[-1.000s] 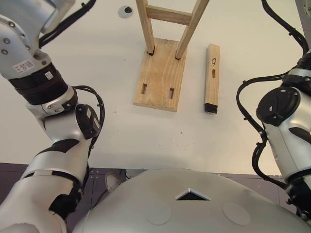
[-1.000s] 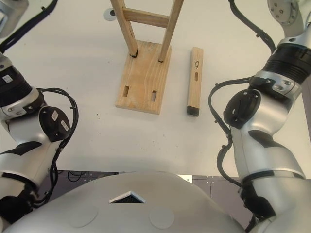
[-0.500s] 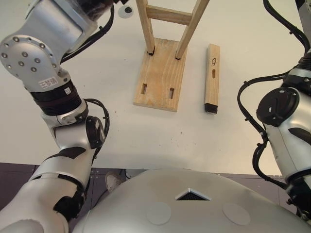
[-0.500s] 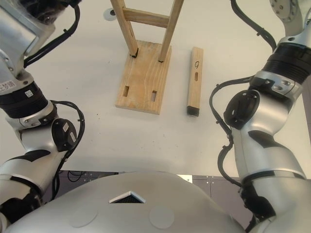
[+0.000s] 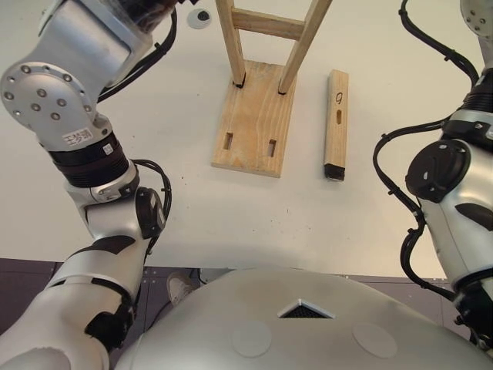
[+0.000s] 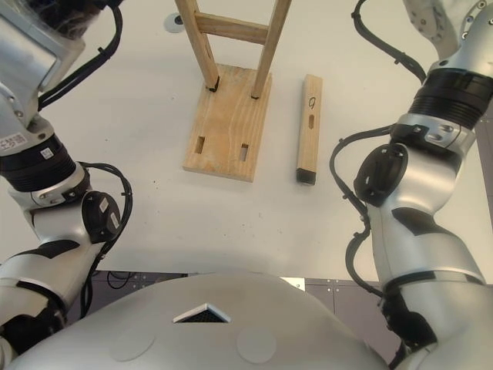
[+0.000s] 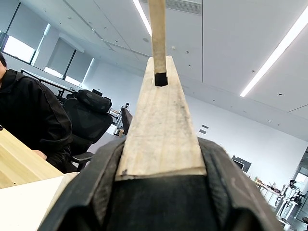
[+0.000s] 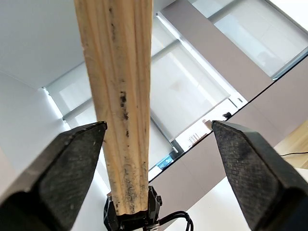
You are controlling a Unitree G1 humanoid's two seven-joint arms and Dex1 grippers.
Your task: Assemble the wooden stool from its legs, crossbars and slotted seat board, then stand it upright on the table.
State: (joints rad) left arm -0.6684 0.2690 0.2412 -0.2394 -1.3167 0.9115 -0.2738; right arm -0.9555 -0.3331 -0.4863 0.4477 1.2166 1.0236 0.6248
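Surroundings: a loose leg (image 5: 337, 123) is laid flat on the table (image 5: 154, 154), below the right gripper and just beside the seat board. A round grommet (image 5: 199, 18) is set under the left arm.
Stool: the seat board (image 5: 254, 116) is laid flat between both arms. Two legs (image 5: 230, 42) are stood in its far slots, long axes rising toward the grippers, and are joined by a crossbar (image 5: 269, 25).
Left gripper (image 7: 161, 161): clamped on a wooden piece (image 7: 161, 125) that runs straight out from it.
Right gripper (image 8: 159, 127): spread wide. A wooden bar (image 8: 118, 96), the piece held by the left gripper, is seen between the fingers, nearer one of them.
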